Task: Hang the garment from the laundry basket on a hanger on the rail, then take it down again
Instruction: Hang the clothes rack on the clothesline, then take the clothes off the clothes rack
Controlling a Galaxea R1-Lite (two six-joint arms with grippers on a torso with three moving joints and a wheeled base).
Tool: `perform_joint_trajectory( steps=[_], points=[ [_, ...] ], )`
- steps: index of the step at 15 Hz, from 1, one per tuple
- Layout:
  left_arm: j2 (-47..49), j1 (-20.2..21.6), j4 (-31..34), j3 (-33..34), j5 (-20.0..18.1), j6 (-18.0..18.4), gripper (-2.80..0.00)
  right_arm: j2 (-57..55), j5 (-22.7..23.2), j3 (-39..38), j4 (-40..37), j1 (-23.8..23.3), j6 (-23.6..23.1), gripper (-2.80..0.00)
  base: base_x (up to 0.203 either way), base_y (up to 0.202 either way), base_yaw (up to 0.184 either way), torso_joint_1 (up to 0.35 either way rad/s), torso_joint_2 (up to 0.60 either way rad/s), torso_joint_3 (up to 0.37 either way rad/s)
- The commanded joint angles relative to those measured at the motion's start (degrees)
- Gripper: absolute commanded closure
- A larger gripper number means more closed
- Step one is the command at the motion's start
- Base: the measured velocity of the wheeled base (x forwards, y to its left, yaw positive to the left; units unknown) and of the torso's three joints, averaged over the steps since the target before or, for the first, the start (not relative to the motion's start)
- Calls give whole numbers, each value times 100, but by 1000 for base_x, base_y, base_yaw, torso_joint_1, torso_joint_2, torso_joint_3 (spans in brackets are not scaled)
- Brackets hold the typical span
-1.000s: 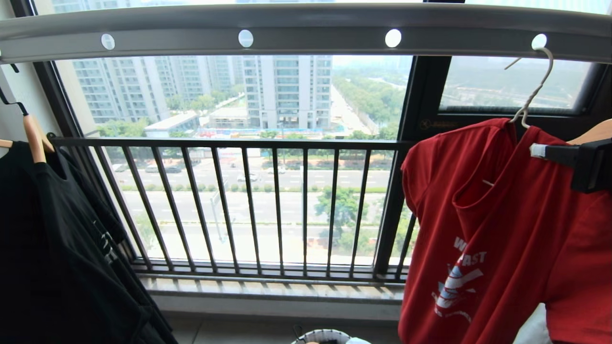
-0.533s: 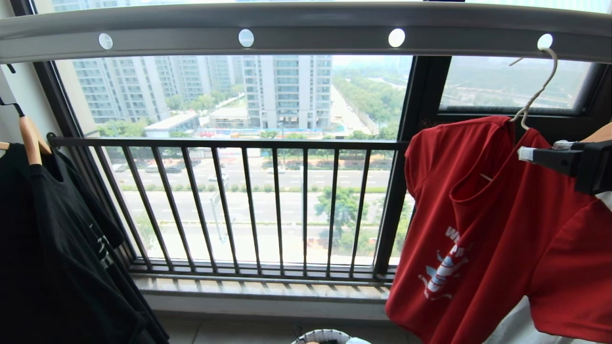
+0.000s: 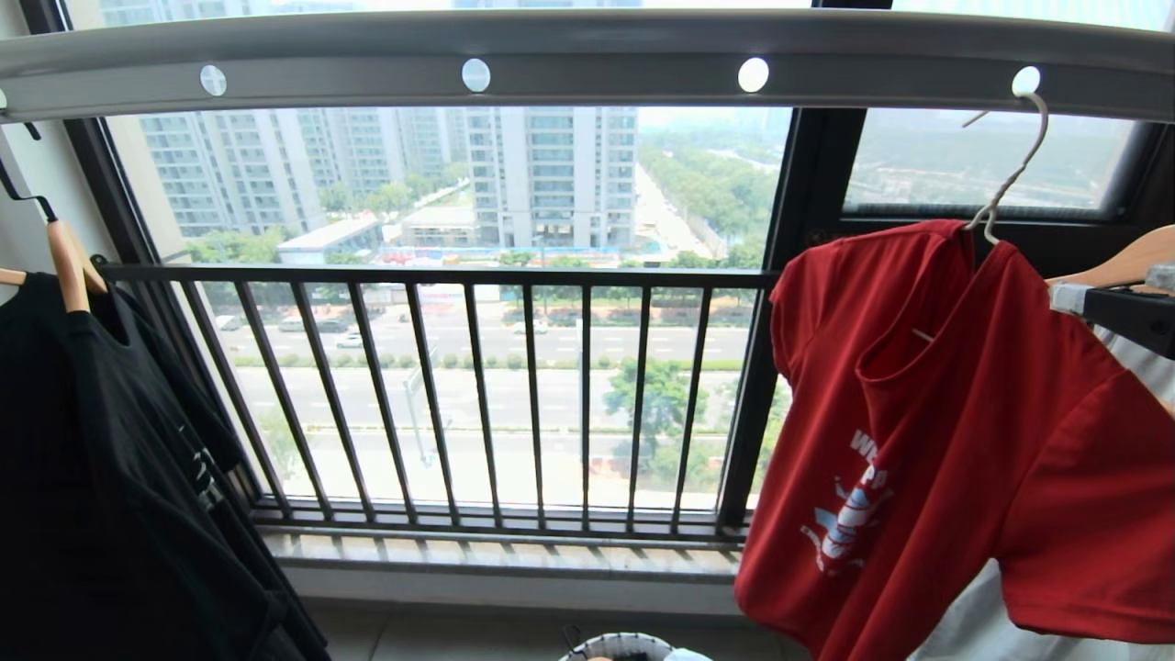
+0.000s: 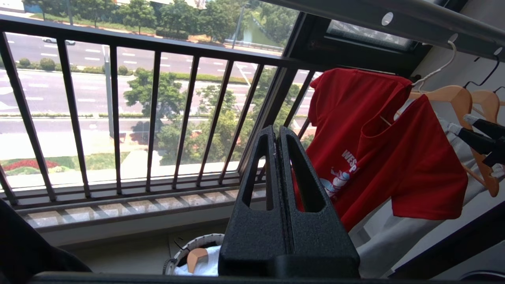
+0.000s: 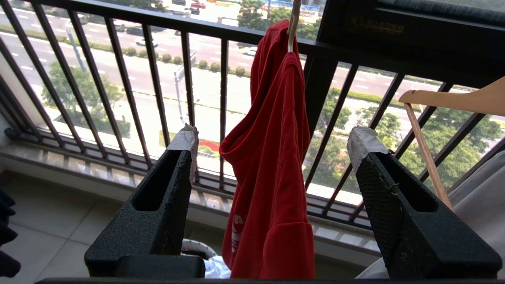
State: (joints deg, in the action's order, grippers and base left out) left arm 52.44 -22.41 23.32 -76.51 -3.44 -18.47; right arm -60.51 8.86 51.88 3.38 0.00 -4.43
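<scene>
The red garment (image 3: 964,441) hangs on the thin white hanger (image 3: 1014,170), whose hook sits in a hole at the right end of the grey rail (image 3: 587,55). My right gripper (image 3: 1113,286) is open just right of the garment's shoulder and holds nothing. In the right wrist view the garment (image 5: 272,177) hangs beyond the spread, tape-tipped fingers (image 5: 183,136). My left gripper (image 4: 278,128) is shut and empty, low and left of the garment (image 4: 378,157). On the floor below is the white rim of the laundry basket (image 3: 617,647).
A black T-shirt (image 3: 110,459) hangs on a wooden hanger at the far left. A wooden hanger (image 3: 1120,262) with a white shirt (image 3: 973,624) hangs right behind the red one. The dark window railing (image 3: 459,395) stands across the middle.
My right gripper has opened and let go of the garment's shoulder, then drawn back to the right. The garment has swung slightly on its hanger.
</scene>
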Motion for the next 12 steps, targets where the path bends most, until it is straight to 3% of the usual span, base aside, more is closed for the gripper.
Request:
perform_joint_trajectory(
  steps=[1, 6, 8, 10, 12],
  points=[
    [3, -1, 13, -12, -8, 18, 0, 597, 8, -146, -85, 4, -12, 0, 0, 0, 0, 0, 0, 0],
    [88, -9, 23, -57, -25, 10, 0, 917, 24, -281, -277, 8, 11, 0, 0, 0, 0, 0, 0, 0],
    [33, -16, 36, 50, -49, 0, 0, 1133, 33, -155, -697, 9, 109, 0, 0, 0, 0, 0, 0, 0],
    [-60, -23, 36, 255, -274, -14, 0, 1343, 53, -10, -1155, 9, 501, 0, 0, 0, 0, 0, 0, 0],
    [-475, -19, 40, 661, -552, -11, 0, 1639, 160, 8, -1590, 13, 568, 0, 0, 0, 0, 0, 0, 0]
  ],
)
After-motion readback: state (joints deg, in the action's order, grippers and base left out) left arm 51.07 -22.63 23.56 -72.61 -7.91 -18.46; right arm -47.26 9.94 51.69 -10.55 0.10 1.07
